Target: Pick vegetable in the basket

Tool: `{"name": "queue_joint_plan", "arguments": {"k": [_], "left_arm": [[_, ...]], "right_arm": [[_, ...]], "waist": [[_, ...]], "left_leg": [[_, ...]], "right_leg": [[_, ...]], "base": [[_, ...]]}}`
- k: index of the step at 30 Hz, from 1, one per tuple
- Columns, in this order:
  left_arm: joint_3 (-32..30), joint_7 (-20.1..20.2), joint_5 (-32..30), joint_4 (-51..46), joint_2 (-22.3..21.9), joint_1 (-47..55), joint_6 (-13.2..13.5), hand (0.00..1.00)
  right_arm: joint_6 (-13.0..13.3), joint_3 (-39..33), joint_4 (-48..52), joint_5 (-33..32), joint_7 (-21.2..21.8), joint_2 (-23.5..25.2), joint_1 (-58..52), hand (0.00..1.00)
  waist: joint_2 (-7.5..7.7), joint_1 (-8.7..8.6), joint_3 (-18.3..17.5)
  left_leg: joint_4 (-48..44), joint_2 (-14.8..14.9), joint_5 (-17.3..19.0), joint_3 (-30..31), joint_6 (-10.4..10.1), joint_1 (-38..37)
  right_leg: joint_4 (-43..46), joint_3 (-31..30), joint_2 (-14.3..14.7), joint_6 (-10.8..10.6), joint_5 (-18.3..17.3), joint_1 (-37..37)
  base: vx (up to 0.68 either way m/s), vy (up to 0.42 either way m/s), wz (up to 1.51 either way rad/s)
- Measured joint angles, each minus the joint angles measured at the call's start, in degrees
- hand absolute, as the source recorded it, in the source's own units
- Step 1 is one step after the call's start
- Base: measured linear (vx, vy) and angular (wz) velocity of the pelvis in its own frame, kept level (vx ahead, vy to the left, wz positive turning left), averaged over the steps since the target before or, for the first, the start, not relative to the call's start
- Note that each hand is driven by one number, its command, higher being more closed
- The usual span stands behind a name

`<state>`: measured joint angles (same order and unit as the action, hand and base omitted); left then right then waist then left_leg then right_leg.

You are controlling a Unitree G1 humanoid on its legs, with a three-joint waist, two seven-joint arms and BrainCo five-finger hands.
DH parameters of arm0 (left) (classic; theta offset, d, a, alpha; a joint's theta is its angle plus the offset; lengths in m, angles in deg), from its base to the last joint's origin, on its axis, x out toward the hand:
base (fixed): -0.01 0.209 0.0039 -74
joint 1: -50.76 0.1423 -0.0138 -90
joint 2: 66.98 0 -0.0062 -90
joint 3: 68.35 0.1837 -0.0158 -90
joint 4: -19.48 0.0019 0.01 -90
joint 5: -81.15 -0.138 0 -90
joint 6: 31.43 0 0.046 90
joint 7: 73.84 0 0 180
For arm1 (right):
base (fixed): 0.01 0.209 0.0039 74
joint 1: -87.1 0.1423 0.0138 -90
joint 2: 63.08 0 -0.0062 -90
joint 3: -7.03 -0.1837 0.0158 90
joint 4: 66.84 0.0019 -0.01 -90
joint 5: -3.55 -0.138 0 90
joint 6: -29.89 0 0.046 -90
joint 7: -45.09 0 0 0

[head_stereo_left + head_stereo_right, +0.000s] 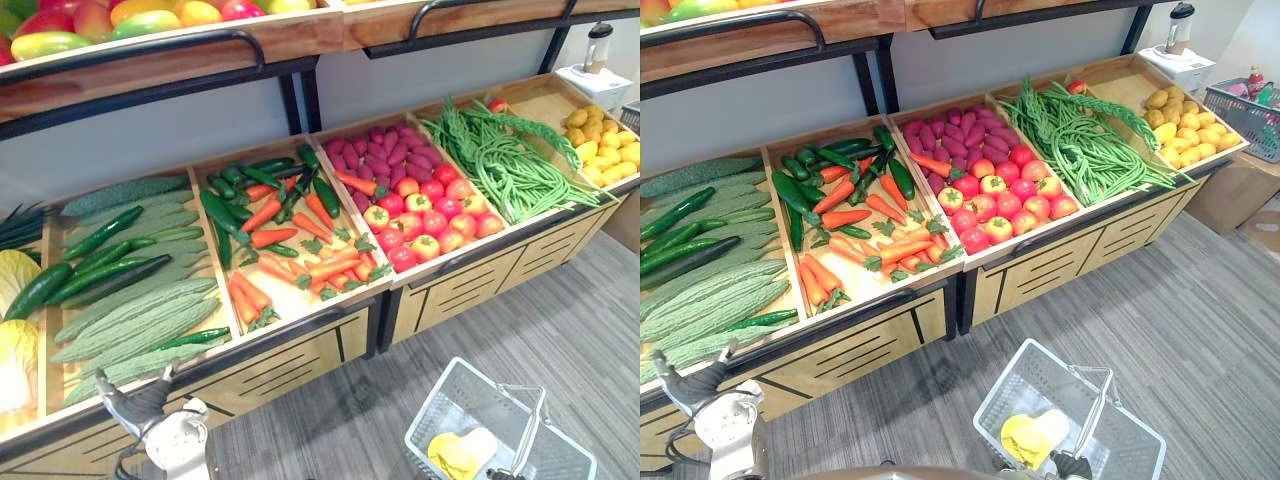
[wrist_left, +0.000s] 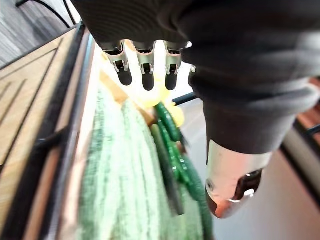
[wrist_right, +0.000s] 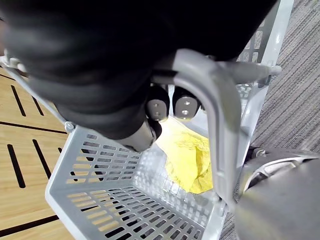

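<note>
My left hand (image 1: 140, 398) hovers at the front edge of the bin of bitter gourds (image 1: 130, 325). In its wrist view the fingers (image 2: 145, 70) are straight, the thumb apart, nothing held, with the green gourds (image 2: 120, 175) just past them. My right hand (image 3: 100, 65) is curled round the grey handle (image 3: 215, 115) of a grey plastic basket (image 1: 450, 400) that hangs low at the right over the floor. A yellow leafy vegetable (image 1: 460, 452) lies in the basket.
The wooden stand holds cucumbers (image 1: 100, 260), carrots and green peppers (image 1: 300, 260), tomatoes (image 1: 430, 215), green beans (image 1: 510, 160) and yellow produce (image 1: 600, 145). A dark rail (image 1: 300, 325) runs along the stand's front. Fruit sits on the shelf above (image 1: 130, 20).
</note>
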<state>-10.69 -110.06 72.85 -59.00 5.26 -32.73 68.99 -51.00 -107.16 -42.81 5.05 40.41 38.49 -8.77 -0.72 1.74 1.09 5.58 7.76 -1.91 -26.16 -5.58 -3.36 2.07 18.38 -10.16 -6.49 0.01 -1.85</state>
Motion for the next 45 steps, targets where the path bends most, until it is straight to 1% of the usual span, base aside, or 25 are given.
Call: {"name": "queue_joint_plan", "arguments": {"k": [1, 3, 5, 6, 8, 10, 11, 12, 14, 15, 17, 18, 20, 22, 23, 25, 26, 29, 32, 33, 36, 39, 41, 43, 45], "left_arm": [[0.7, -0.7, -2.1, -3.8, -0.9, 0.3, -0.7, 0.00], [2.0, -1.2, -4.2, -7.0, -0.8, 0.7, -1.0, 0.00], [4.0, -1.2, -7.4, -8.8, 0.0, 0.7, -1.4, 0.00], [5.6, -1.1, -9.6, -8.8, 1.3, 0.4, -2.2, 0.00], [8.9, -0.5, -12.1, -8.1, 4.4, 0.1, -3.0, 0.00], [11.7, 1.5, -15.7, -5.8, 8.2, -1.3, -3.5, 0.00], [12.6, 2.7, -17.5, -3.2, 10.9, -2.4, -3.6, 0.00], [13.2, 3.0, -17.9, -1.8, 12.4, -3.0, -3.7, 0.00], [14.9, 5.6, -20.1, 2.5, 17.7, -5.3, -4.3, 0.00], [15.6, 6.0, -20.8, 3.8, 19.1, -6.1, -4.4, 0.00], [17.6, 8.0, -23.2, 9.1, 23.9, -10.6, -4.5, 0.00], [18.3, 8.1, -23.8, 10.3, 25.0, -11.9, -4.5, 0.00], [20.7, 9.8, -26.5, 12.7, 28.3, -14.9, -4.9, 0.00], [23.4, 11.3, -28.1, 14.4, 30.6, -17.0, -4.9, 0.00], [25.2, 12.5, -29.0, 14.9, 32.3, -18.0, -4.8, 0.00], [27.8, 13.7, -29.5, 15.3, 34.0, -20.0, -4.2, 0.00], [29.0, 14.2, -30.6, 16.2, 34.6, -21.5, -3.3, 0.00], [31.3, 14.7, -30.9, 17.8, 34.9, -22.9, -2.9, 0.00], [34.2, 16.3, -30.8, 18.8, 35.3, -25.1, -2.8, 0.00], [35.0, 17.0, -30.8, 18.8, 35.3, -26.2, -2.1, 0.00], [36.7, 17.3, -30.9, 18.9, 35.3, -28.3, -1.5, 0.00], [37.3, 17.4, -30.9, 22.0, 35.3, -29.4, -1.7, 0.00], [37.6, 17.4, -30.8, 23.2, 35.3, -31.1, -1.9, 0.00], [37.7, 17.4, -30.8, 23.8, 35.3, -31.8, -2.1, 0.00], [37.9, 17.5, -30.8, 24.8, 35.3, -33.4, -2.3, 0.00]], "right_arm": [[0.3, 0.0, 0.0, 0.0, 0.0, 0.0, -0.5, 1.00], [0.4, 0.2, 0.0, 0.0, 0.0, 0.0, -0.8, 1.00], [0.6, 1.5, 0.1, 0.0, 0.0, 0.0, -1.3, 1.00], [0.8, 2.3, 0.7, 0.0, 0.0, 0.0, -2.0, 1.00], [0.8, 3.0, 1.8, 0.0, 0.1, 0.1, -2.6, 1.00], [0.8, 4.3, 2.3, 0.1, 0.1, 0.0, -2.7, 1.00], [0.9, 4.6, 2.6, 0.2, 0.1, 0.0, -2.6, 1.00], [0.9, 4.9, 2.8, 0.2, 0.2, 0.0, -2.6, 1.00], [0.9, 6.0, 3.3, 0.3, 0.3, -0.1, -2.1, 1.00], [0.9, 6.4, 3.6, 0.3, 0.3, -0.1, -2.1, 1.00], [0.9, 6.9, 4.8, 0.3, 0.6, -0.2, -2.0, 1.00], [1.0, 7.1, 4.9, 0.3, 0.6, -0.2, -1.9, 1.00], [1.1, 7.6, 5.3, 0.3, 1.2, -0.2, -1.4, 1.00], [1.1, 8.1, 6.3, 0.3, 1.4, -0.2, -1.4, 1.00], [1.1, 8.9, 7.1, 0.3, 1.5, -0.2, -1.5, 1.00], [1.4, 9.4, 8.0, 0.3, 1.6, -0.2, -1.4, 1.00], [1.4, 9.8, 8.9, 0.3, 1.9, -0.2, -1.4, 1.00], [1.4, 10.8, 9.7, 0.3, 2.1, -0.3, -1.4, 1.00], [1.7, 11.6, 11.0, 0.4, 2.2, -0.4, -1.4, 1.00], [1.7, 11.9, 11.3, 0.4, 2.2, -0.4, -1.4, 1.00], [1.7, 12.7, 11.8, 0.3, 2.2, -0.6, -1.4, 1.00], [1.8, 13.8, 12.5, 0.3, 2.1, -1.3, -1.3, 1.00], [1.8, 13.9, 13.5, 0.3, 2.1, -1.3, -1.3, 1.00], [2.0, 13.9, 14.0, 0.4, 2.0, -1.4, -1.1, 1.00], [2.2, 14.1, 14.5, 0.4, 2.0, -1.3, -1.1, 1.00]], "waist": [[0.15, 0.03, -0.4], [0.21, 0.09, -0.5], [0.14, 0.00, -0.8], [0.15, -0.07, -1.6], [0.25, -0.36, -2.0], [0.25, -0.81, -2.2], [0.20, -0.91, -2.3], [0.17, -1.07, -2.3], [0.16, -1.63, -2.2], [0.14, -1.65, -2.2], [0.00, -1.97, -2.0], [0.02, -2.01, -1.7], [0.15, -2.07, -0.9], [0.14, -2.55, -0.2], [0.17, -2.69, 0.1], [0.24, -2.70, 0.4], [0.25, -2.68, 1.3], [0.17, -2.42, 1.5], [0.08, -2.19, 2.1], [0.10, -2.05, 2.5], [0.18, -1.64, 2.8], [-0.03, -1.59, 3.1], [0.01, -1.44, 4.3], [0.05, -1.46, 4.7], [0.61, -1.42, 5.5]], "left_leg": [[0.0, 0.1, 0.0, -0.2, 0.0, -0.1], [0.0, 0.2, 0.0, -0.7, -0.1, -0.6], [0.2, 0.5, 0.4, -2.1, -0.5, -1.0], [0.3, 0.7, 0.4, -2.7, -0.6, -0.9], [0.3, 1.0, 0.5, -3.6, -0.7, -1.0], [0.3, 1.4, 0.4, -4.4, -0.9, -0.9], [0.3, 1.6, 0.4, -5.2, -1.1, -0.8], [0.3, 1.7, 0.4, -5.6, -1.1, -0.8], [0.2, 2.0, 0.4, -7.3, -1.3, -0.6], [0.1, 2.0, 0.4, -7.7, -1.4, -0.5], [0.0, 1.9, 0.4, -8.3, -1.4, 0.5], [0.0, 2.0, 0.4, -8.6, -1.4, 0.6], [0.0, 1.9, 0.4, -9.2, -1.4, 1.0], [0.0, 1.9, 0.4, -9.3, -1.4, 1.2], [0.0, 1.9, 0.4, -9.5, -1.4, 1.5], [0.0, 2.0, 0.4, -9.6, -1.4, 2.5], [0.0, 2.0, 0.4, -9.6, -1.4, 2.5], [0.0, 2.1, 0.6, -10.8, -1.8, 2.6], [0.0, 2.1, 0.7, -11.1, -1.8, 3.3], [0.0, 2.3, 0.8, -11.2, -2.0, 3.4], [-0.1, 2.5, 0.8, -11.2, -2.1, 4.3], [-0.1, 2.7, 0.9, -12.2, -2.1, 4.2], [-0.1, 2.9, 1.0, -12.3, -2.2, 4.3], [-0.2, 3.0, 1.0, -12.4, -2.2, 5.0], [-2.8, 3.6, 1.9, -12.4, -2.0, 6.3]], "right_leg": [[0.0, -0.4, 0.1, 0.0, 0.0, -0.1], [0.0, -1.5, 0.3, 0.0, 0.0, 0.0], [0.0, -3.1, 0.6, -0.1, 0.0, -0.1], [0.0, -3.6, 0.8, 0.0, 0.0, -0.6], [0.0, -4.7, 1.4, 0.0, 0.0, -1.2], [0.0, -5.5, 1.9, 0.0, 0.0, -1.8], [-0.2, -6.3, 2.3, 0.3, 0.2, -2.5], [-0.2, -6.7, 2.4, 0.4, 0.3, -2.9], [-0.2, -8.2, 3.0, 0.7, 0.7, -4.3], [-0.1, -8.7, 3.1, 0.7, 0.7, -4.8], [-0.1, -9.4, 3.3, 0.8, 1.0, -6.2], [-0.1, -9.6, 3.3, 0.9, 1.3, -6.4], [-0.2, -10.2, 3.4, 0.9, 1.4, -7.2], [-0.2, -10.3, 3.5, 0.9, 1.4, -7.4], [-0.1, -10.6, 3.5, 0.9, 1.4, -7.9], [0.0, -11.2, 3.6, 0.9, 1.4, -9.0], [0.1, -11.2, 3.6, 1.0, 1.4, -9.1], [0.2, -12.1, 3.9, 1.0, 1.4, -10.0], [0.4, -12.5, 3.9, 1.0, 1.4, -11.0], [0.5, -12.8, 3.8, 1.0, 1.4, -11.1], [1.0, -12.9, 3.9, 1.0, 1.4, -12.3], [1.3, -13.9, 4.1, 1.0, 1.4, -12.8], [1.6, -14.4, 4.1, 1.0, 1.4, -13.0], [2.3, -15.2, 4.2, 1.0, 1.4, -14.1], [2.6, -15.8, 4.0, 1.0, 1.4, -14.8]], "base": [[-0.03, -0.018, -0.11], [-0.03, -0.018, -0.18], [-0.07, -0.026, -0.32], [-0.06, -0.035, -0.31], [-0.02, -0.045, -0.25], [0.00, -0.050, -0.22], [0.00, -0.048, -0.30], [0.02, -0.046, -0.38], [0.04, -0.041, -0.36], [0.04, -0.037, -0.30], [0.04, -0.032, -0.19], [0.03, -0.026, -0.16], [0.04, -0.024, -0.13], [0.03, -0.024, -0.05], [0.02, -0.026, -0.08], [0.00, -0.030, -0.06], [0.01, -0.032, -0.03], [0.01, -0.029, -0.16], [0.01, -0.041, -0.10], [0.00, 0.000, 0.00], [0.00, -0.012, -0.01], [0.02, -0.034, -0.09], [0.00, -0.033, -0.04], [-0.01, -0.015, -0.01], [0.01, -0.023, 0.01]]}}
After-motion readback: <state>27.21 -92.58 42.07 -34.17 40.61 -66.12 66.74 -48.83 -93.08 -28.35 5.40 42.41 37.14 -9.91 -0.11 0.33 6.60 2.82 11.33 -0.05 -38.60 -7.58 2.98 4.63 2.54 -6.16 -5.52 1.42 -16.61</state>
